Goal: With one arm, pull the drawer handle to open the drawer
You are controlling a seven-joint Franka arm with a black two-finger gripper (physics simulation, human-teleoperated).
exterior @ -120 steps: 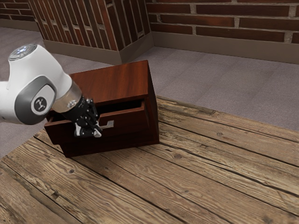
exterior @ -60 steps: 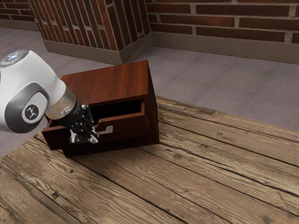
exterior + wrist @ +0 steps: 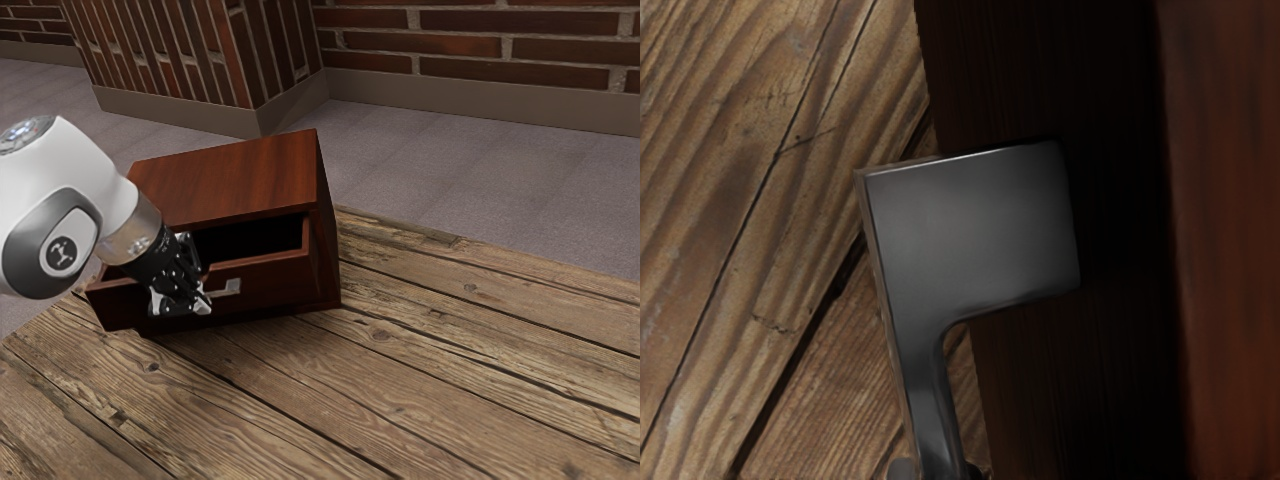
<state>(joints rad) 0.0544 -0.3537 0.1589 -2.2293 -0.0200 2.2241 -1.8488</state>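
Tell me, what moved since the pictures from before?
The drawer slid farther out of the cabinet, toward the exterior view's front. The jaws, closed on the handle, pulled it along, and the arm drew back the same way. The cabinet and the table stayed where they were.

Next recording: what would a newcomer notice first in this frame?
A dark red-brown wooden cabinet sits on the weathered plank table at the exterior view's left, its drawer partly open. At the drawer front, the black two-finger gripper of the white arm is shut on the silver metal handle.
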